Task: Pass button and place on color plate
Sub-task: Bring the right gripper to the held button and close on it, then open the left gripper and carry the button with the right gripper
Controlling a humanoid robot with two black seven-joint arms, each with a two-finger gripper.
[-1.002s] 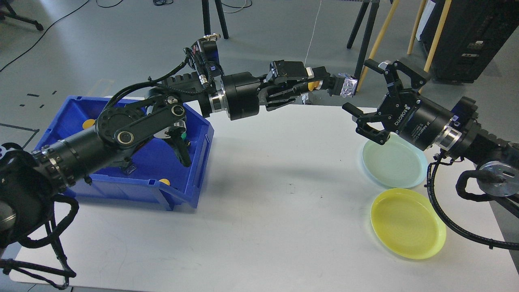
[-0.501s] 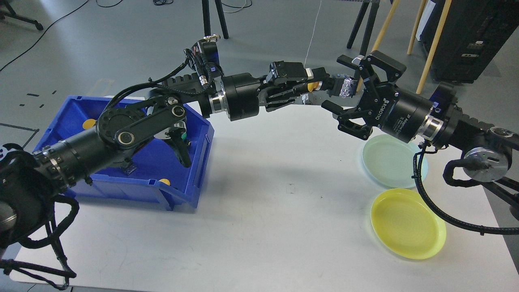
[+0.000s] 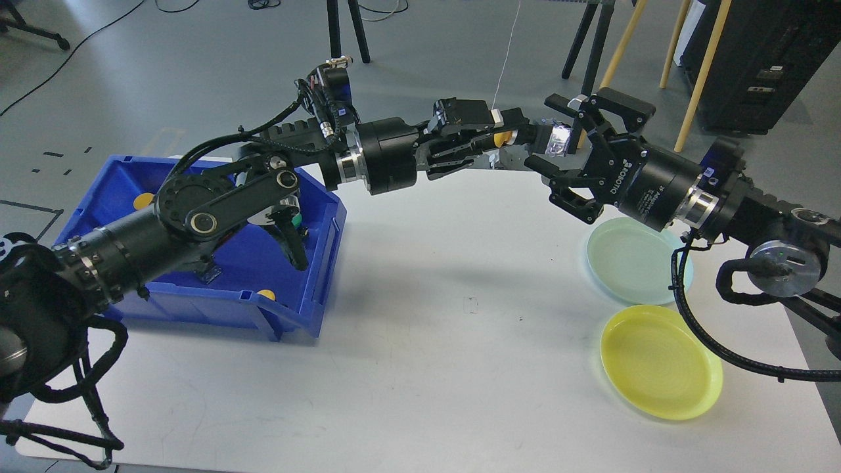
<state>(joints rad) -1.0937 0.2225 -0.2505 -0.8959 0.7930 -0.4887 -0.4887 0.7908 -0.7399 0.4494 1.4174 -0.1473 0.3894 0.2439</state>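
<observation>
My left gripper [image 3: 493, 138] reaches out over the far edge of the table. It is shut, and a yellow button [image 3: 502, 138] shows between its fingers with its shiny end sticking out. My right gripper [image 3: 548, 135] is open. Its two fingers stand above and below the button's shiny end and straddle it. I cannot tell whether they touch it. A pale green plate [image 3: 634, 259] and a yellow plate [image 3: 660, 361] lie on the table at the right, below my right arm.
A blue bin [image 3: 197, 309] stands at the left under my left arm, with more yellow buttons [image 3: 266, 294] in it. The white table [image 3: 427, 328] spreads between the bin and the plates. Tripod legs and wooden poles stand on the floor behind.
My right gripper has moved left from above the pale green plate, and its open fingers now straddle the button's shiny end. The left arm has barely moved.
</observation>
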